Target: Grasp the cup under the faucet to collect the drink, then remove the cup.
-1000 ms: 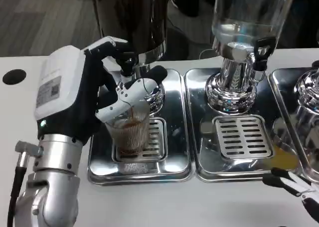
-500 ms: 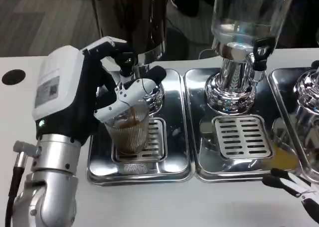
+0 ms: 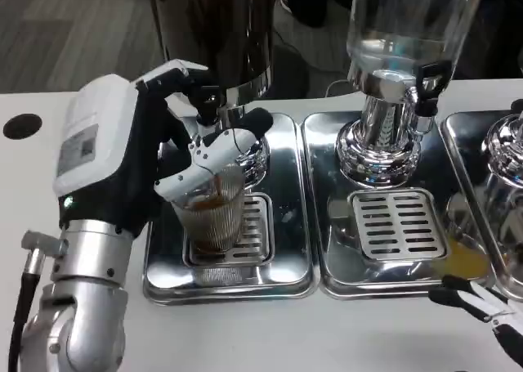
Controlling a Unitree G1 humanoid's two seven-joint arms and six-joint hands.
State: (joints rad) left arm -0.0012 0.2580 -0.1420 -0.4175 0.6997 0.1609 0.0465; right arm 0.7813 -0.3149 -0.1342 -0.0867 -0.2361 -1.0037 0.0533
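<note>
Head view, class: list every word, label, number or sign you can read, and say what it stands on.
Nothing can be read here.
Label on the white back of the left hand: grey print, too blurred to read.
Dispensers, trays and cup: no lettering visible.

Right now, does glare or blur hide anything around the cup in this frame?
Head view: bright reflections streak the steel tray and chrome dispenser bases, yet the ribbed cup with brown drink reads clearly below the left hand. The right hand is cut off at the corner; the whole frame is slightly soft.
</note>
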